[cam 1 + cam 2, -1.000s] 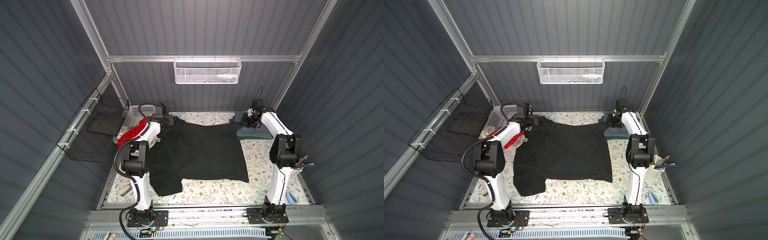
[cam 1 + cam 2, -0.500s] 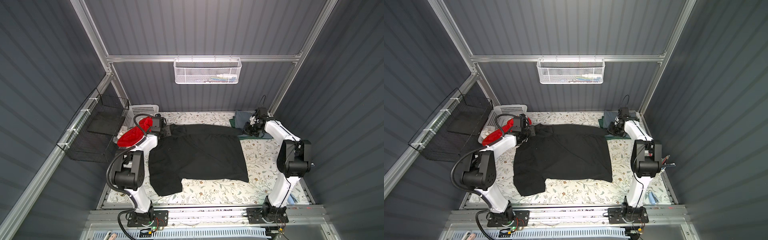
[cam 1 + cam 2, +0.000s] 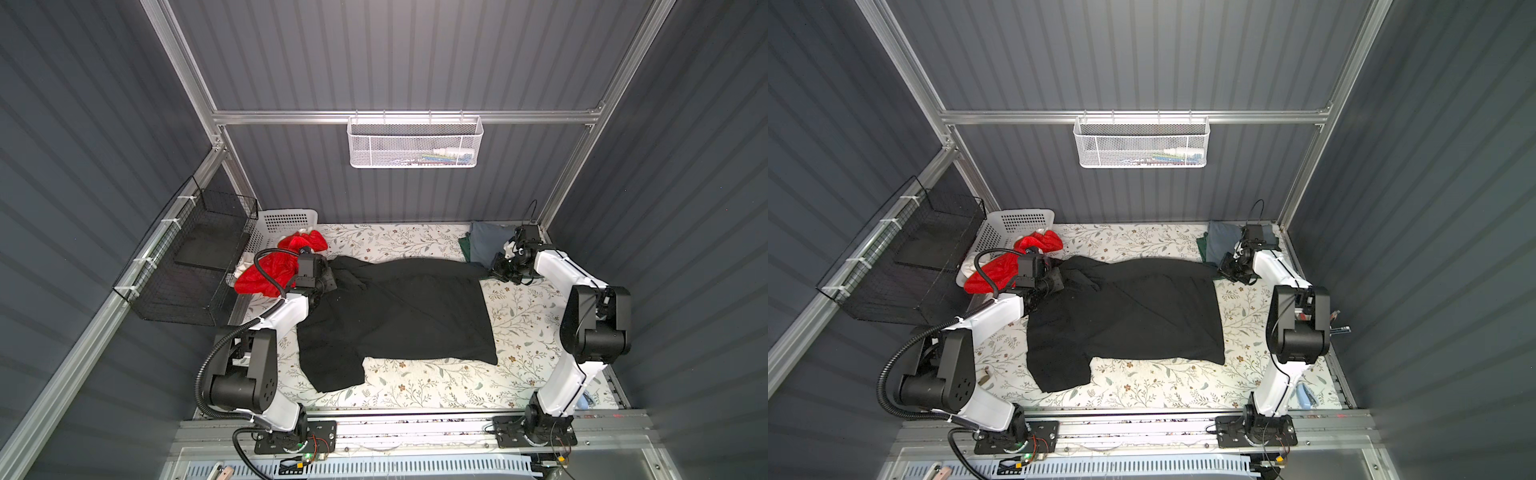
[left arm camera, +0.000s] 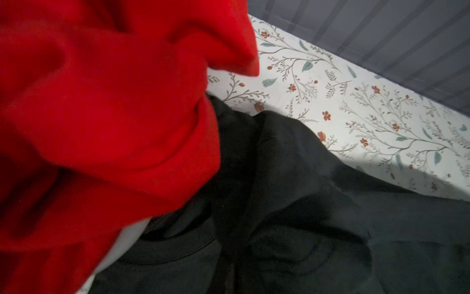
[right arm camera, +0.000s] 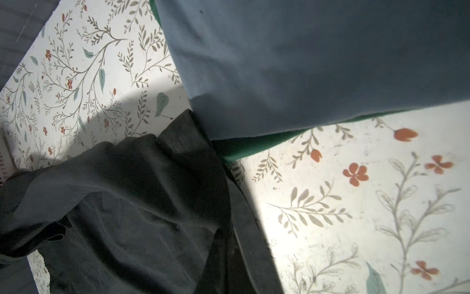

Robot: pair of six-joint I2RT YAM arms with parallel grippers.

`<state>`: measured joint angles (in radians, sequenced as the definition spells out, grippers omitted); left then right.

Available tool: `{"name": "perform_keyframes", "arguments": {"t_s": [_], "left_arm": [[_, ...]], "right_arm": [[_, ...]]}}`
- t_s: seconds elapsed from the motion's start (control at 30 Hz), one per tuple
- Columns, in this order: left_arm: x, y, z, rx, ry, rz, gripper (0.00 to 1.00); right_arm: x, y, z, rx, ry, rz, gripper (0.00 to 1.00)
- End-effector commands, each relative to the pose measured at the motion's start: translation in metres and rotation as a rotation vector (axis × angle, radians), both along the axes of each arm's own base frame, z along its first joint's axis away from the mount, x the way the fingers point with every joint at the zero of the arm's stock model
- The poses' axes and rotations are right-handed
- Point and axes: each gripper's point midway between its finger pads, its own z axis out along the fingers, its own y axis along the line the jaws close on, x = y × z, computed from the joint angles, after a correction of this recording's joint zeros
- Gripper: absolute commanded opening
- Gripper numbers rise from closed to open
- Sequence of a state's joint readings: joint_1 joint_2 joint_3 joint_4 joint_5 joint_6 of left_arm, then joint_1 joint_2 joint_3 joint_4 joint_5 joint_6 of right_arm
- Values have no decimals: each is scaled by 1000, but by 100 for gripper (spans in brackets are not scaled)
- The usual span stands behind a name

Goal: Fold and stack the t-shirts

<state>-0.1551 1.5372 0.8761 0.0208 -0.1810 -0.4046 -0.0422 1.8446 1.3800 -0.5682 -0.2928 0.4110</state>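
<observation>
Both top views: black tee (image 3: 399, 316) lies spread over the middle of the floral table cover (image 3: 415, 392), one sleeve sticking out at the near-left. Red tee (image 3: 270, 272) is crumpled and spills over the rim of the white perforated basket (image 3: 286, 218) at far left. Blue-grey tee (image 3: 484, 243) sits folded in the far-right corner. Only the top views show the arms, the basket, the black wire rack (image 3: 187, 257) on the L wall and the white mesh basket (image 3: 415, 143) on the back rail.

L wrist view, close-up: red cloth fills one side, in front of the black tee; can't tell if they touch. A rounded seam shows in the black cloth.

R wrist view gives what the top views barely do: dark green tee (image 5: 249, 145) lies under the blue-grey one, with just its edge peeking out. The black tee's corner reaches that stack's corner.

L gripper (image 3: 331, 281) is at the black tee's far-left corner, just beside the red tee. R gripper (image 3: 494, 273) is at the far-right corner, next to the folded stack. Neither wrist view shows fingertips, but in both the black cloth bunches in creases toward the camera. Both grippers are clenched tight, each pinching the black tee's far edge.
</observation>
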Motion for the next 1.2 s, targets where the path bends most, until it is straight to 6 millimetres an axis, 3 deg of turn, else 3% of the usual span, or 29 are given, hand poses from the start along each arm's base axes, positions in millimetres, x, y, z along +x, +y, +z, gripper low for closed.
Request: {"name": "perform_keyframes", "arguments": {"t_s": [0.0, 0.13, 0.17, 0.27, 0.3, 0.47, 0.67, 0.73, 0.83, 0.97, 1.03, 1.17], "left_arm": [[-14, 19, 5, 41, -9, 78, 0], [-32, 31, 0, 50, 13, 151, 0], [-36, 32, -3, 42, 25, 159, 12], [-50, 38, -13, 25, 77, 222, 32], [-52, 37, -14, 16, 81, 226, 45], [-51, 34, -17, -13, 109, 226, 47], [-42, 18, -7, -85, 98, 176, 53], [-42, 14, -1, -112, 91, 168, 58], [-45, 11, 10, -135, 70, 156, 74], [-50, 8, 16, -151, 68, 141, 84], [-52, 6, 18, -164, 67, 130, 93], [-51, 2, 16, -173, 52, 106, 97]], "right_arm": [[-3, -5, 1, 4, 2, -4, 0], [-5, -4, -3, 7, 8, -8, 0], [-7, -3, -5, 18, 13, -9, 0], [-9, 0, -12, 40, 23, -20, 0], [-9, 0, -14, 43, 24, -23, 0], [-13, 0, -23, 48, 41, -35, 0], [-21, -1, -31, 42, 56, -42, 0], [-23, -2, -33, 35, 62, -43, 0], [-26, -4, -38, 28, 72, -48, 0], [-29, -4, -42, 30, 80, -48, 0], [-31, -4, -44, 27, 84, -48, 0], [-32, -5, -44, 25, 88, -50, 0]]}}
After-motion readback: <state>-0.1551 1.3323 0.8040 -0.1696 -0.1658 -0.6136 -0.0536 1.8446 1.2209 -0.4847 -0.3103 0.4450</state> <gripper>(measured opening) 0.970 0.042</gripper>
